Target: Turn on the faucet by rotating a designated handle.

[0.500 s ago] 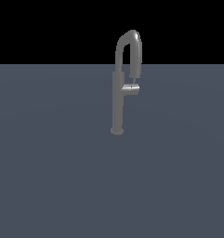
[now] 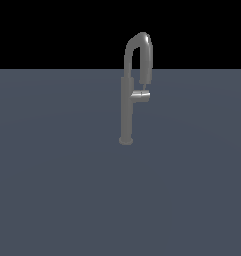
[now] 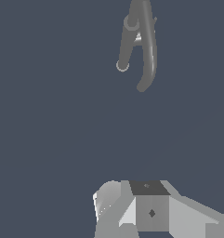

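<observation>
The faucet [image 2: 126, 110] stands upright on the flat grey floor, a slim grey post on a small round base, with a gooseneck spout [image 2: 142, 47] curving over toward the exterior view's right. The handle [image 2: 140, 96], a short horizontal stub, juts from the post just below the spout's end. In the wrist view the faucet [image 3: 125, 46] appears from above, with the handle [image 3: 138, 40] showing as a lighter piece between post and spout. My gripper [image 3: 150, 209] shows only as grey-white blocks at the picture's edge, well apart from the faucet. Its fingers' spacing is unclear. The arm is absent from the exterior view.
A plain dark grey floor [image 2: 67, 190] spreads all around the faucet, under a black background. Nothing else stands on it in either view.
</observation>
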Motion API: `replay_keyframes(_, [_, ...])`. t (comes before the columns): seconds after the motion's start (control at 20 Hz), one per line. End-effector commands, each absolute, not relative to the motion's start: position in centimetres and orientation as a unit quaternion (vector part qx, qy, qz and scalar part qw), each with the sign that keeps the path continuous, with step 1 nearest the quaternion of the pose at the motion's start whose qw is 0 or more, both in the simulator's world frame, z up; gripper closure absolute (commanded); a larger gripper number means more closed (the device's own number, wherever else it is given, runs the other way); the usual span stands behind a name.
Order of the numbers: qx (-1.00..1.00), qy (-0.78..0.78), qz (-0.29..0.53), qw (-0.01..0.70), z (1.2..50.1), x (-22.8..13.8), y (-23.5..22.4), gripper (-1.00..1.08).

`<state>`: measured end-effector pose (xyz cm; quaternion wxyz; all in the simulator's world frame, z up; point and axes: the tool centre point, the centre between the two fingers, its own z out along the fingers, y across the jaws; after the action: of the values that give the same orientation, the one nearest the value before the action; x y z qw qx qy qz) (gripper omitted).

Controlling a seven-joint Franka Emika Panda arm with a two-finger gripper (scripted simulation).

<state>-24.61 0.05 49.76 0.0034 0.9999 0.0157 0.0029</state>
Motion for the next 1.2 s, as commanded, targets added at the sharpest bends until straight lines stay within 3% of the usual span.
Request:
replay_keyframes(0.0, [1.0,0.01,-0.004,-0.002,49.8,-24.1,0.1,1.08])
replay_keyframes(1.15, [0.974,-0.115,-0.149,-0.123,49.2,-13.0,0.3,1.08])
